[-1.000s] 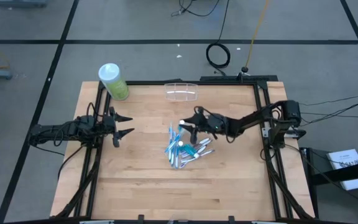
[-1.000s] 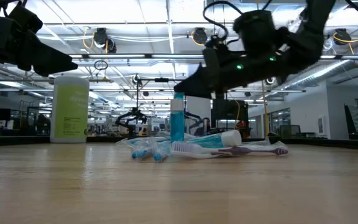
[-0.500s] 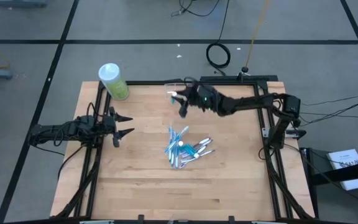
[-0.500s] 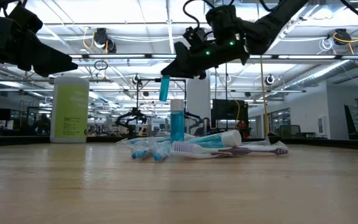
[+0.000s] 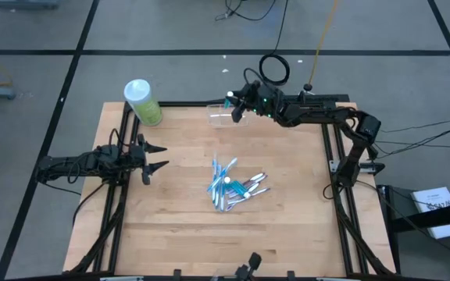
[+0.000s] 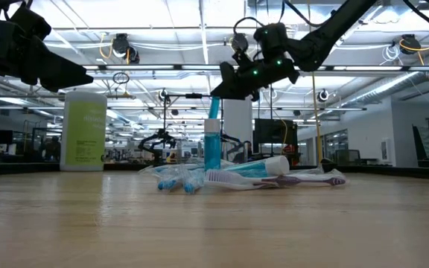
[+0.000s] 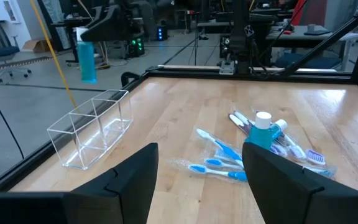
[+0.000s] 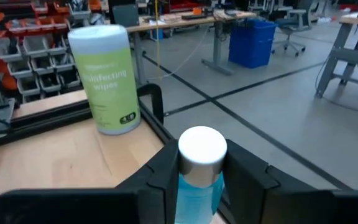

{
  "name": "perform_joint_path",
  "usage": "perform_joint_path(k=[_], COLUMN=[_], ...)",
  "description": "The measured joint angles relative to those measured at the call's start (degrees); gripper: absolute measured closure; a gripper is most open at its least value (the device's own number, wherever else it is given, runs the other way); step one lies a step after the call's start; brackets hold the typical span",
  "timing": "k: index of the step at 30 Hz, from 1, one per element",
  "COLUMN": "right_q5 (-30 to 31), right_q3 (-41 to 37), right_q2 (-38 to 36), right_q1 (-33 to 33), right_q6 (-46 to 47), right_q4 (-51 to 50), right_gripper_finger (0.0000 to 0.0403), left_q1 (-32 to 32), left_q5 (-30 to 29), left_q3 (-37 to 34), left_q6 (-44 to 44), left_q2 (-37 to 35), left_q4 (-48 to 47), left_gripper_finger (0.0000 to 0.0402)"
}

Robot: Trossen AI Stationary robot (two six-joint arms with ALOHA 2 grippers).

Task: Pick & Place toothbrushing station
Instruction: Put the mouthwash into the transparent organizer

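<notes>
A pale wooden worktop [image 5: 178, 226] stands on grey floor, an open workshop behind. The clear cup [image 5: 228, 115] sits at its far edge; above it the right gripper [image 5: 235, 107] has its jaws clamped on a blue tube [image 6: 214, 109]. Toothbrushes [image 5: 233, 186] lie well nearer, mid-worktop. Far left of the cup, the left gripper [image 5: 153, 157] holds its jaws apart.

The 2 tools, left [image 5: 153, 158] and right [image 5: 235, 108], are black. The tube [image 8: 199, 177] is translucent blue with a white cap. The toothbrushes [image 5: 233, 186] are blue, white and purple, the cup [image 5: 226, 115] clear, the bottle [image 5: 143, 102] light green, white-capped, the desk [image 5: 178, 218] pale wood.
</notes>
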Motion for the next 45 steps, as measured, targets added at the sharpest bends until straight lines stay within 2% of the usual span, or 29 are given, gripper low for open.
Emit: perform_joint_path(k=[4, 18, 40, 45], right_q5=[-0.9, -1.0, -1.0, -1.0], right_q3=[0.0, 0.0, 0.0, 0.0], right_q2=[0.3, 10.0, 13.2, 13.2], right_q1=[0.3, 0.2, -0.4, -0.4], right_q6=[0.0, 1.5, 1.9, 1.9], right_q4=[-0.5, 5.2, -0.7, -1.1], right_gripper_finger=[0.0311, 0.0312, 0.0311, 0.0301], left_q1=[0.0, 0.0, 0.0, 0.0], left_q5=[0.0, 0.0, 0.0, 0.0], left_q3=[0.0, 0.0, 0.0, 0.0], left_q6=[0.0, 0.0, 0.0, 0.0], left_q2=[0.0, 0.0, 0.0, 0.0], left_q4=[0.0, 0.0, 0.0, 0.0], left_gripper_finger=[0.0160, 0.0160, 0.0160, 0.0160])
